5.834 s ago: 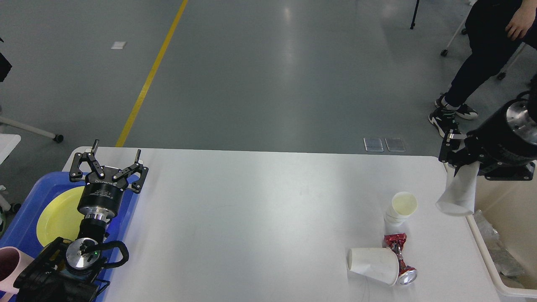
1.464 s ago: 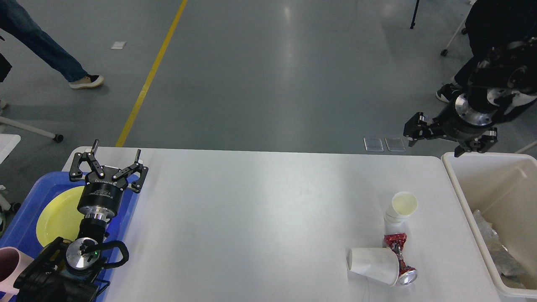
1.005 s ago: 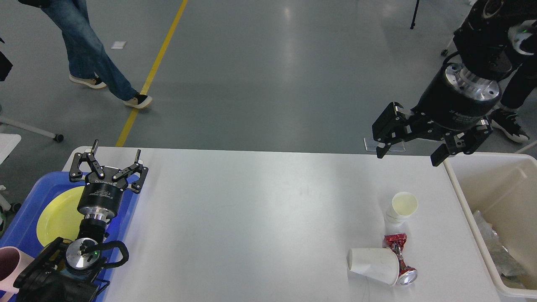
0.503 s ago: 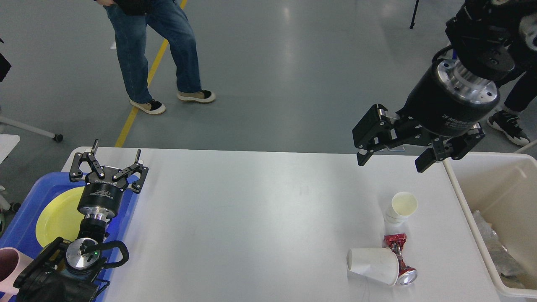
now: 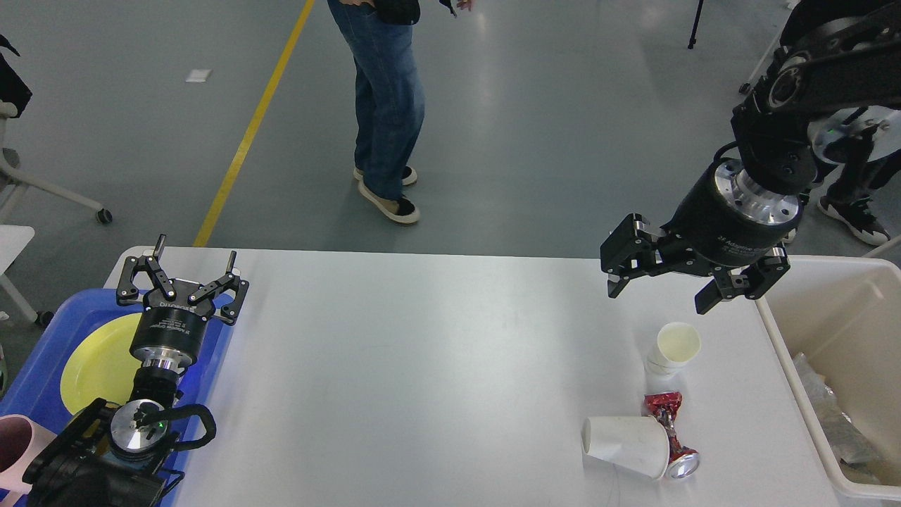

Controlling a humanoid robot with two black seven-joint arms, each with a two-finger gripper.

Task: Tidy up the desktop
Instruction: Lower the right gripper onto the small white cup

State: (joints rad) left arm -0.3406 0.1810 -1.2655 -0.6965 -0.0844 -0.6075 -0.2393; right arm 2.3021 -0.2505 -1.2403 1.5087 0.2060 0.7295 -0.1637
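The white desktop (image 5: 422, 366) fills the lower view. On its right stand a stack of upright paper cups (image 5: 672, 348), a paper cup lying on its side (image 5: 626, 438) and a crushed red can (image 5: 672, 435) touching that cup. My right gripper (image 5: 658, 296) is open and empty, hanging in the air well above and behind the upright cups. My left gripper (image 5: 191, 264) is open and empty at the desktop's left edge, over the blue tray (image 5: 35, 373).
The blue tray holds a yellow plate (image 5: 95, 362) and a pink mug (image 5: 14, 447). A cream bin (image 5: 830, 366) with crumpled trash stands off the right edge. A person in jeans (image 5: 383, 105) walks on the floor behind the desk.
My right gripper, which held a paper cup over the bin earlier, is now empty and has swung left over the upright cups. A person has walked from left to middle.
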